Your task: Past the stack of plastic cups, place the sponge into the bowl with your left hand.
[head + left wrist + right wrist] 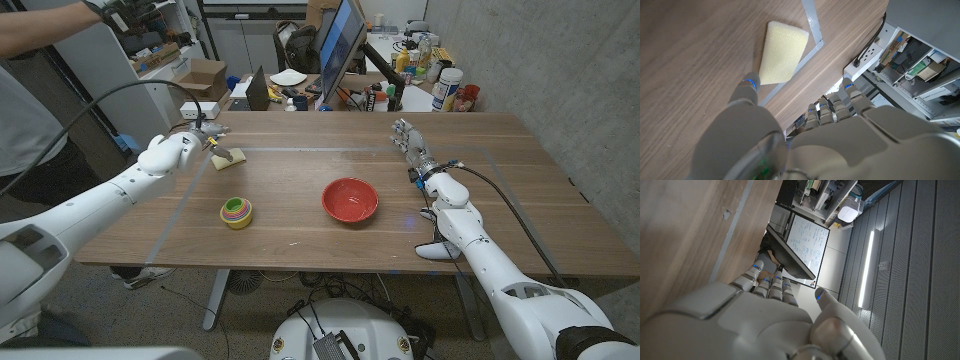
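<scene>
Your left hand [183,150] hovers over the far left of the wooden table [300,240], fingers apart and holding nothing; the sponge [229,158] lies on the wood just beside its fingertips, not gripped. Your left wrist view adds what the head view cannot resolve: the sponge [782,59] is a pale yellow wedge lying flat against a strip of grey tape [812,30], with one fingertip [751,82] at its near edge; touching or a hair apart, you cannot tell. Moving rightward, the stack of plastic cups [237,212] stands nearer the front edge; the red bowl [350,200] sits at mid-table, well apart from the sponge, nothing in it. Your right hand [412,145] is at the far right, fingers extended and apart, holding nothing; the right wrist view shows its fingers [771,286] short of the table's back edge, pointing toward a monitor [802,247].
</scene>
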Controlling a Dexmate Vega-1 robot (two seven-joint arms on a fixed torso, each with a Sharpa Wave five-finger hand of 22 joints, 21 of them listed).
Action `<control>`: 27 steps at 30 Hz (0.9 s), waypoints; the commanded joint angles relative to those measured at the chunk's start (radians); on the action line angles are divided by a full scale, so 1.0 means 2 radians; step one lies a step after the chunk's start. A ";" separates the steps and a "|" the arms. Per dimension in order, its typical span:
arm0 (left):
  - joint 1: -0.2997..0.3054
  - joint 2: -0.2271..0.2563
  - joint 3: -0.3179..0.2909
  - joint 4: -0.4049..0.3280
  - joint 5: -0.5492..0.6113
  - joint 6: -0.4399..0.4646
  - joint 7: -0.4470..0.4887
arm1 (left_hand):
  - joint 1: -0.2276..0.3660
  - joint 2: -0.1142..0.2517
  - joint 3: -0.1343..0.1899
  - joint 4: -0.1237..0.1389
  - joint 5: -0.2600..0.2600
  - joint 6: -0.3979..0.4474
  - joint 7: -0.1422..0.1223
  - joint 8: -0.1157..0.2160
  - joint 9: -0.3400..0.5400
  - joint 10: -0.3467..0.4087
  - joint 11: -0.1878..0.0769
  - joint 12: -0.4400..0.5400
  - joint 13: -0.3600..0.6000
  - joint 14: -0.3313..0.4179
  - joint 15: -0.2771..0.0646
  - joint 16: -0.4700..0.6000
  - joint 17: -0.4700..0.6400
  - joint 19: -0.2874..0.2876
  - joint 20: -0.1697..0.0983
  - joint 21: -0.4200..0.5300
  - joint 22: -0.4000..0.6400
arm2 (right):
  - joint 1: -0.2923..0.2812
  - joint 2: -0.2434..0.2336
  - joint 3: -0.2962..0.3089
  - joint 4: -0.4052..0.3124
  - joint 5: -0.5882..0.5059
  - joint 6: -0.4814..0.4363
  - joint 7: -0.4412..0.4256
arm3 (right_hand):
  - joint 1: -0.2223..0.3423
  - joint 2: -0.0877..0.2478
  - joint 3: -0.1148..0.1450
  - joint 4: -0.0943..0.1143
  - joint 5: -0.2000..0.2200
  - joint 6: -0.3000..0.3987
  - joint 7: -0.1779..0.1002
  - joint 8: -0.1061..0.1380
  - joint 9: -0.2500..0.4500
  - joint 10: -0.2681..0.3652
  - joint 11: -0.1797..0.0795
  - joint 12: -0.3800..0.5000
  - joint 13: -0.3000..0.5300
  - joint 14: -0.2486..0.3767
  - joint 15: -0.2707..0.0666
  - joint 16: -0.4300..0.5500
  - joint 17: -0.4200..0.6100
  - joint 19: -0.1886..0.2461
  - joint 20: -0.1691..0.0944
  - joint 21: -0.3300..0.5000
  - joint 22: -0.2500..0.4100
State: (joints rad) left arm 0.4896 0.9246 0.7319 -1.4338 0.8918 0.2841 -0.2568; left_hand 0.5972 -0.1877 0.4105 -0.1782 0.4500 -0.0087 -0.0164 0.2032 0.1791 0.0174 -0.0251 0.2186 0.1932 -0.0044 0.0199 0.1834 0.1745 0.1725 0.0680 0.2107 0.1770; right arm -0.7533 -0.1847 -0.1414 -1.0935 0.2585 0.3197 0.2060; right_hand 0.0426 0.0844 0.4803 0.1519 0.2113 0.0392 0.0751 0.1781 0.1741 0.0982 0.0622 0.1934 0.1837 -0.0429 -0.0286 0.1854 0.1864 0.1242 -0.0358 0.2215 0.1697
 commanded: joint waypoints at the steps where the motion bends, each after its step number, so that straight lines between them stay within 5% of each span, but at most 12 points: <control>1: 0.007 -0.005 0.002 0.013 0.017 0.017 0.037 | 0.008 0.000 -0.005 0.002 0.006 0.002 0.001 -0.001 0.003 0.005 -0.001 0.002 0.002 0.004 0.003 0.002 0.002 0.001 0.004 -0.002 0.002 | -0.004 -0.001 0.001 -0.005 -0.001 -0.001 -0.001 | -0.004 0.016 -0.003 -0.001 0.003 0.000 0.002 0.005 0.002 0.004 -0.001 0.001 0.002 -0.001 0.003 0.002 0.000 0.006 -0.014 -0.002 0.003; 27: -0.049 -0.057 0.050 0.144 -0.002 -0.005 0.096 | 0.022 0.005 -0.024 0.007 0.017 0.002 0.003 -0.002 0.003 0.005 -0.001 0.001 0.003 0.003 0.002 0.001 0.002 0.007 0.009 -0.001 0.002 | 0.038 0.014 -0.003 0.069 -0.011 0.029 0.021 | -0.005 0.014 -0.005 -0.001 0.003 0.000 0.003 0.005 0.002 0.004 0.000 0.001 0.002 0.001 0.005 0.003 0.000 0.008 -0.013 -0.003 0.003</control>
State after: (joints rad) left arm 0.4382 0.8550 0.7866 -1.2563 0.8924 0.2825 -0.1247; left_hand 0.6263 -0.1742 0.3661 -0.1638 0.4773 -0.0085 -0.0161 0.1992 0.1840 0.0189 -0.0265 0.2186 0.1931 -0.0044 0.0199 0.1834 0.1745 0.1818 0.0811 0.2108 0.1794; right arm -0.7170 -0.1697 -0.1491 -1.0289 0.2415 0.3397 0.2155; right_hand 0.0426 0.0845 0.4761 0.1477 0.2113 0.0392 0.0751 0.1781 0.1741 0.0982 0.0622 0.1934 0.1837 -0.0428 -0.0286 0.1854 0.1864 0.1299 -0.0411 0.2180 0.1697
